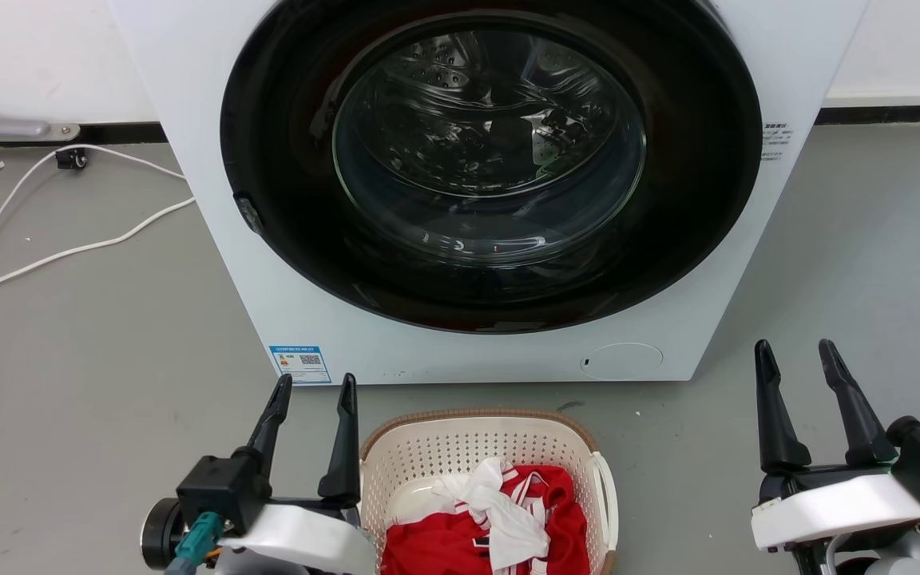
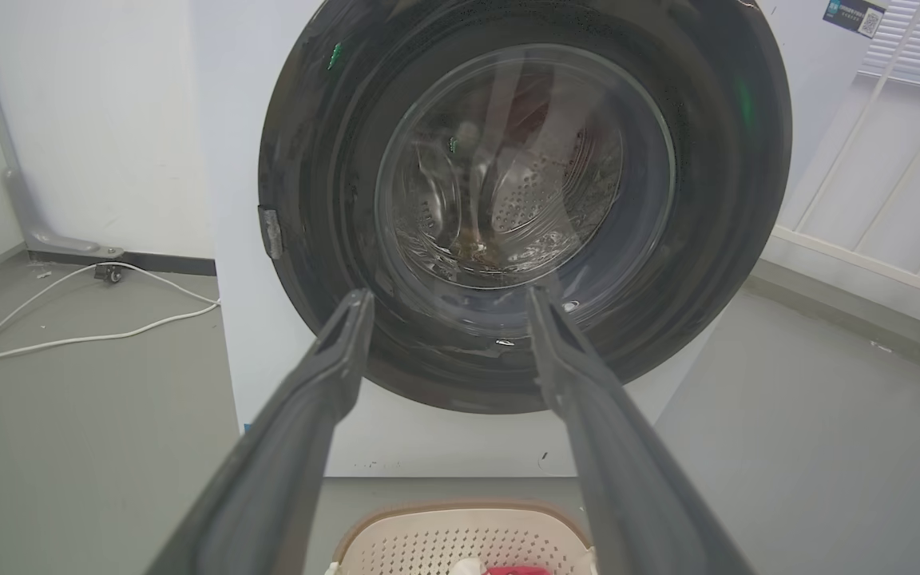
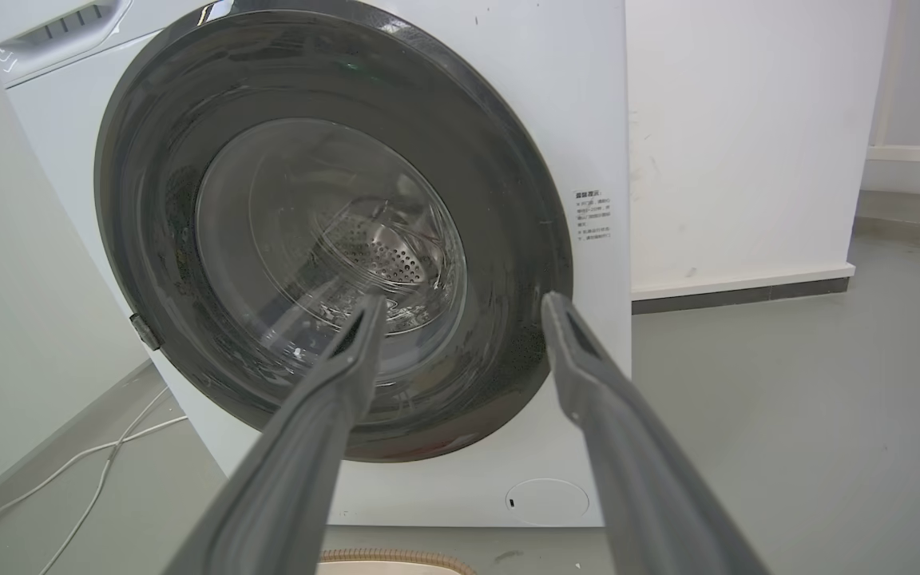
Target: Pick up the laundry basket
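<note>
The laundry basket [image 1: 460,447], cream perforated plastic with a brown woven-look rim, sits on the grey floor just in front of the washer at the bottom centre of the head view. Red and white clothes [image 1: 500,519] lie inside it, and a white handle [image 1: 605,495] shows on its right side. My left gripper [image 1: 315,391] stands open close beside the basket's left rim, fingers pointing toward the washer. Farther off to the basket's right, my right gripper [image 1: 797,355] is open with nothing between its fingers. The basket's far rim [image 2: 460,515] peeks in below my left gripper [image 2: 448,299]; a sliver of rim [image 3: 396,557] shows under my right gripper [image 3: 468,307].
A white washing machine [image 1: 324,335] with a round black door [image 1: 492,168], shut, stands right behind the basket. White cables [image 1: 69,251] trail over the floor at the left. A white railing [image 2: 899,160] stands at the right of the left wrist view. Bare grey floor lies on both sides.
</note>
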